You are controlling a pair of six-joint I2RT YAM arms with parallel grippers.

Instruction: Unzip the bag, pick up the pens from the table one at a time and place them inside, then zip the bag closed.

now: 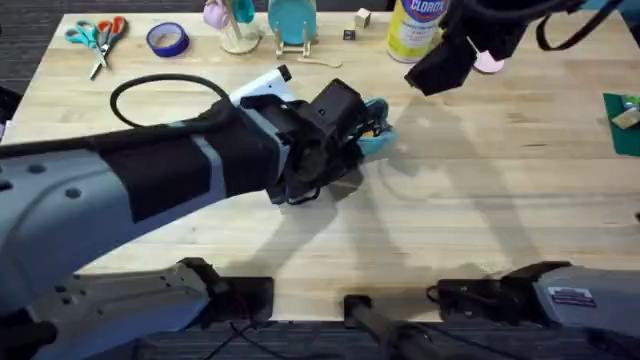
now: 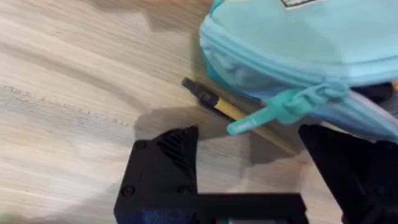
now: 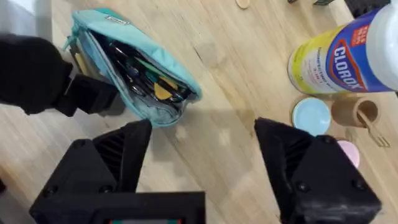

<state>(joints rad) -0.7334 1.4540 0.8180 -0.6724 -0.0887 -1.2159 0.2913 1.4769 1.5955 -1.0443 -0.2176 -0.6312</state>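
Note:
The teal bag (image 3: 130, 68) lies mid-table with its zipper open and several dark and coloured items showing inside. In the overhead view only its end (image 1: 380, 138) peeks out past my left gripper (image 1: 360, 128). That gripper (image 2: 249, 155) is open at the bag's end, low over the table, with the teal zipper pull (image 2: 280, 112) hanging just beyond its fingers. A yellow pen with a black end (image 2: 214, 102) lies on the table (image 2: 74, 93) against the bag's edge. My right gripper (image 3: 205, 155) hovers open and empty, above and to the right of the bag (image 2: 298, 43).
A Clorox bottle (image 1: 412, 28) stands at the back, with a blue lid (image 3: 311, 115) and a wooden cup (image 3: 354, 112) beside it. Scissors (image 1: 97, 38) and a blue tape roll (image 1: 167, 39) lie back left. A black cable (image 1: 165, 95) loops left of the bag.

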